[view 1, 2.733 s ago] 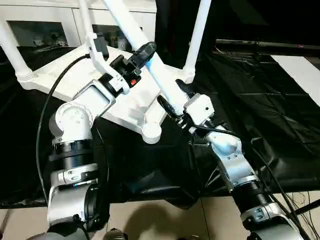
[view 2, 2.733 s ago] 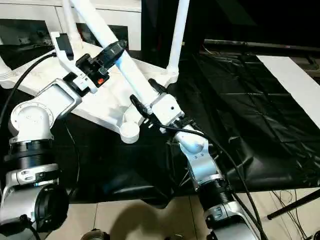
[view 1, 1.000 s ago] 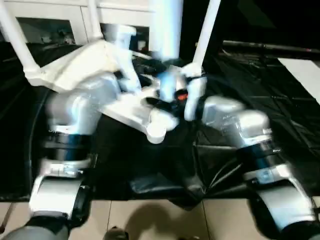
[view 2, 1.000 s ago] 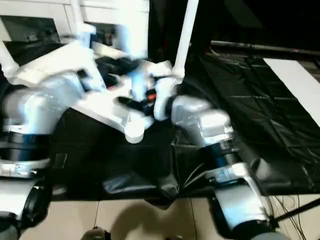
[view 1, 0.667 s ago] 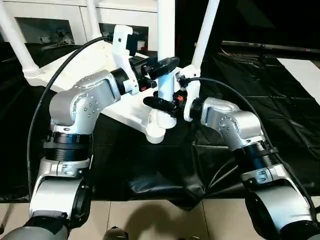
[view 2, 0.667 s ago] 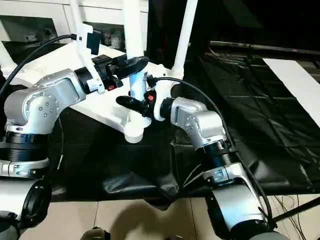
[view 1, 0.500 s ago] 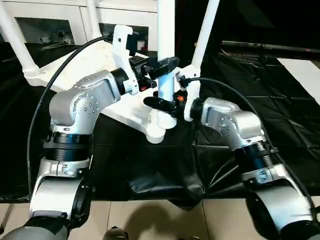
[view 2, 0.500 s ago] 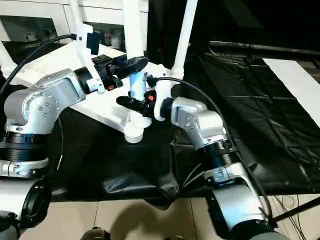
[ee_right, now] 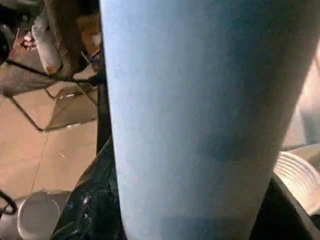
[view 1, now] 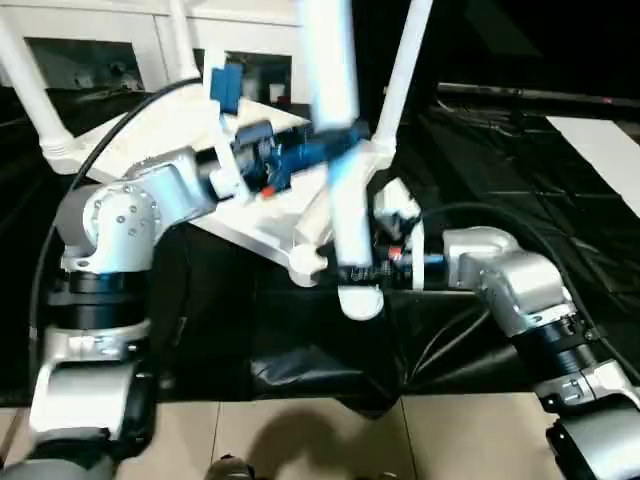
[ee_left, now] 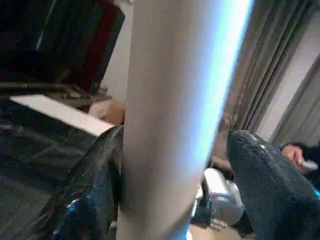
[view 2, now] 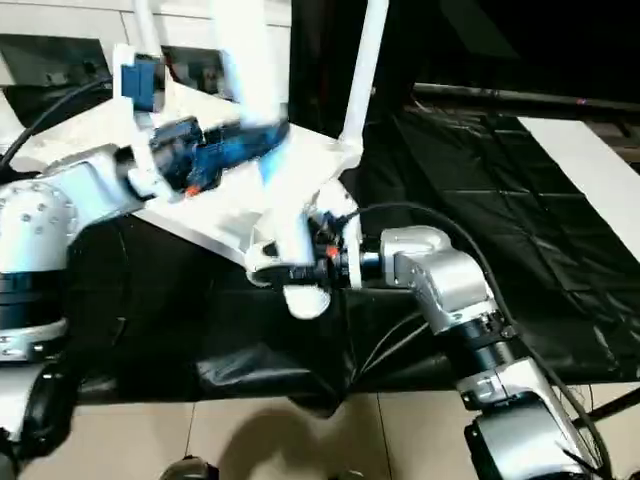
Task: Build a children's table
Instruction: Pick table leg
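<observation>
The children's table lies upside down: its white tabletop [view 1: 160, 130] rests on black cloth, with legs standing in three corner sockets [view 1: 25, 80] [view 1: 180, 40] [view 1: 400, 70]. The near corner socket [view 1: 307, 262] is empty. A loose white leg [view 1: 335, 100] tilts over it, its thick end [view 1: 360, 298] hanging just right of that socket. My right gripper [view 1: 355, 272] is shut on the leg near that end; in the right wrist view the leg [ee_right: 200, 100] sits tight between the fingers. My left gripper [view 1: 325, 150] straddles the leg higher up, open, with a gap beside one finger [ee_left: 265, 185].
A white glass-door cabinet [view 1: 80, 60] stands behind the tabletop. Black cloth [view 1: 500, 170] covers the work table to the right, with a white board [view 1: 605, 140] at its far edge. Tiled floor [view 1: 300, 440] shows at the front. Cables trail from both arms.
The leg stood upright over the near socket; its thick end has now swung right and off it with my right gripper. My left gripper's fingers have opened.
</observation>
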{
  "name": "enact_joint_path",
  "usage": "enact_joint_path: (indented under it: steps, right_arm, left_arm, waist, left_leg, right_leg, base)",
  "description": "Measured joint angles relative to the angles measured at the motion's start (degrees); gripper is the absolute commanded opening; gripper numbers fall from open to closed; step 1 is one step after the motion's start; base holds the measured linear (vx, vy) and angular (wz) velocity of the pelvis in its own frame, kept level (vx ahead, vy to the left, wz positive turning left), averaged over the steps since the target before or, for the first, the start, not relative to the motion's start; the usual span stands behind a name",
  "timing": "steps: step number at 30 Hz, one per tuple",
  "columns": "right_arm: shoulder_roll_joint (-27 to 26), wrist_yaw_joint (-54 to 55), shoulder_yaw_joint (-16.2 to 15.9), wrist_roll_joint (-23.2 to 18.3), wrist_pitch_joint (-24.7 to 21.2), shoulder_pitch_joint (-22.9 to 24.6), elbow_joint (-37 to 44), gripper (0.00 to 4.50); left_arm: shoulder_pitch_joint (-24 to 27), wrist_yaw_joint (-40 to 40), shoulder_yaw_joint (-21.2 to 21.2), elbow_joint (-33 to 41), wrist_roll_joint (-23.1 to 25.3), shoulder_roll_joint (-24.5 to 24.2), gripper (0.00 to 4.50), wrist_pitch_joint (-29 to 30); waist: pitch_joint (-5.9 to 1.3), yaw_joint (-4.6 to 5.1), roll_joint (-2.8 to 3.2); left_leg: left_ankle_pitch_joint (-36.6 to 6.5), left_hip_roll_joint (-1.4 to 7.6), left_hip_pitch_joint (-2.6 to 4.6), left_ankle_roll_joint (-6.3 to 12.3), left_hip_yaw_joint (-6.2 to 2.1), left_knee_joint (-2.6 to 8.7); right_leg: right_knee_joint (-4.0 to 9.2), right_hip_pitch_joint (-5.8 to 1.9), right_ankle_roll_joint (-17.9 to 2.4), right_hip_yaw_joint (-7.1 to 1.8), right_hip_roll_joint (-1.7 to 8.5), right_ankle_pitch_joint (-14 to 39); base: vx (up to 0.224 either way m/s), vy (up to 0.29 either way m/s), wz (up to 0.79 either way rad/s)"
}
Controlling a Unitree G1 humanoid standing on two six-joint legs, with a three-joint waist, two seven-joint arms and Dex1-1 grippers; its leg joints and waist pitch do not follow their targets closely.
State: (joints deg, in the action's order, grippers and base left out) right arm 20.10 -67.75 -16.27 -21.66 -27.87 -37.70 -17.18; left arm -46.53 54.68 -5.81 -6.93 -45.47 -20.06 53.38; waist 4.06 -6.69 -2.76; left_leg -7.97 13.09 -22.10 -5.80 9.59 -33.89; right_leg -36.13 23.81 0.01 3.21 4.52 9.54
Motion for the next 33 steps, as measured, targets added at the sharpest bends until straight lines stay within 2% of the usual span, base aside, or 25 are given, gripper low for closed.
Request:
enact_joint_path:
  steps: [2, 3, 8, 17, 18, 20, 23, 26, 30, 33]
  right_arm:
    - [-0.2, -0.2, 0.0, 0.4, 0.7, 0.0, -0.1, 1.91]
    - [-0.3, -0.3, 0.0, 0.5, 1.0, 0.0, -0.4, 1.91]
    - [-0.2, -0.3, 0.0, 1.0, 1.2, -0.1, -1.2, 1.91]
    - [-0.2, -0.2, 0.3, 1.4, 2.3, -0.1, -1.3, 1.90]
    - [-0.2, -0.2, 0.4, 1.4, 2.3, -0.1, -1.3, 2.46]
    - [-0.2, -0.4, 0.7, 1.1, 2.3, -0.1, -1.1, 2.60]
    - [-0.3, -0.7, 1.3, 1.0, 2.5, -0.1, -0.9, 2.80]
    - [-1.2, 2.3, 1.9, 2.1, 4.5, -0.1, -1.2, 3.01]
    - [-6.0, 14.5, 5.2, 4.4, 5.8, -1.3, -3.4, 3.04]
    - [-9.1, 21.5, 7.0, 4.6, 5.5, -2.6, -3.9, 3.04]
  left_arm:
    - [0.1, -0.5, 0.3, -0.1, 0.3, 0.2, 3.40, 0.0]
    - [0.1, -1.3, 0.0, -0.2, 0.2, 0.7, 3.10, 0.0]
    - [-0.6, -4.3, -2.5, -2.4, 0.0, 2.2, 2.82, -0.3]
    - [-0.7, -5.1, -3.0, -2.8, -1.5, 3.1, 2.03, -0.9]
    - [-0.7, -5.3, -3.0, -2.8, -1.4, 3.3, 1.97, -1.2]
    - [-0.7, -6.6, -3.1, -2.8, -0.7, 3.4, 1.96, -2.1]
    - [-0.6, -8.6, -3.4, -2.9, 0.9, 3.4, 1.83, -3.3]
    - [-0.8, -11.3, -2.9, -2.6, 3.3, 3.8, 1.76, -5.6]
    - [-2.0, -19.8, -0.5, -1.5, 10.5, 5.0, 1.73, -9.7]
    - [-2.0, -24.1, 0.1, -0.6, 13.3, 6.2, 1.72, -11.1]
  waist:
    - [0.00, -0.15, 0.01]
    - [0.00, -0.19, 0.01]
    - [0.00, 0.04, 0.01]
    - [-0.01, 0.04, -0.01]
    - [-0.01, 0.03, -0.02]
    - [-0.01, 0.10, -0.02]
    - [-0.02, 0.17, -0.03]
    - [-0.02, 0.14, -0.04]
    - [-0.03, 0.31, -0.08]
    - [-0.03, 0.35, -0.11]
  left_leg:
    - [0.0, 0.00, -0.01, 0.00, 0.00, -0.01]
    - [0.0, 0.00, -0.01, 0.00, 0.00, -0.01]
    - [0.0, 0.00, 0.00, 0.00, -0.01, 0.00]
    - [0.0, 0.00, -0.01, 0.01, -0.01, -0.01]
    - [0.0, 0.00, -0.01, 0.01, -0.01, -0.02]
    - [0.0, 0.00, 0.00, 0.01, -0.01, -0.02]
    - [0.0, 0.01, 0.00, 0.01, -0.01, -0.02]
    - [0.0, 0.01, -0.01, 0.01, -0.01, -0.02]
    - [0.0, 0.01, -0.01, 0.00, -0.01, -0.02]
    - [0.0, 0.01, -0.03, 0.00, -0.01, 0.00]
  right_leg:
    - [0.01, -0.02, 0.0, 0.00, 0.00, 0.0]
    - [0.01, -0.02, 0.0, 0.00, 0.00, 0.0]
    - [0.00, -0.02, 0.0, 0.01, -0.01, 0.0]
    - [0.00, -0.02, 0.0, 0.01, -0.01, 0.0]
    - [0.00, -0.03, 0.0, 0.01, -0.01, 0.0]
    - [0.00, -0.03, 0.0, 0.01, 0.00, 0.0]
    - [0.00, -0.02, 0.0, 0.01, -0.01, 0.0]
    - [0.00, -0.01, 0.0, 0.01, -0.01, 0.0]
    - [0.00, -0.01, 0.0, 0.00, -0.01, 0.0]
    - [0.00, 0.02, 0.0, 0.01, -0.01, 0.0]
  base:
    - [0.000, 0.000, 0.00]
    - [0.000, 0.000, 0.00]
    - [0.000, 0.000, 0.00]
    - [0.000, 0.000, 0.00]
    - [0.000, 0.000, 0.00]
    - [0.000, 0.000, 0.00]
    - [0.000, 0.000, 0.00]
    - [0.000, 0.000, 0.00]
    - [0.000, 0.000, 0.00]
    - [0.000, 0.000, 0.00]
